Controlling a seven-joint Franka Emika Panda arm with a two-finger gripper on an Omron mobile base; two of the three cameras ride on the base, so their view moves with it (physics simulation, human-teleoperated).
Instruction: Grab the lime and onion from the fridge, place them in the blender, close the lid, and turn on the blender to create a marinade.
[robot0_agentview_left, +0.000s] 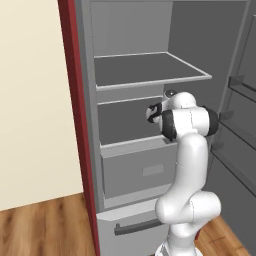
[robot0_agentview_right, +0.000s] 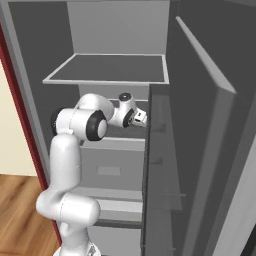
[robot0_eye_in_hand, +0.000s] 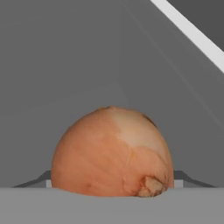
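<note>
Two fingertips (robot0_eye_in_hand: 37, 180) flanking onion (robot0_eye_in_hand: 111, 153), end effector (robot0_eye_in_hand: 113, 183) spread

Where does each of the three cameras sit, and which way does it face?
Left base view: behind the arm's left, facing the open fridge; the arm rises lower right.
Right base view: behind its right, facing the same fridge; the arm rises lower left.
Hand view: on the hand, looking along the gripper at the onion between the fingertips.
Both base views share the fridge's shelves and the arm.
</note>
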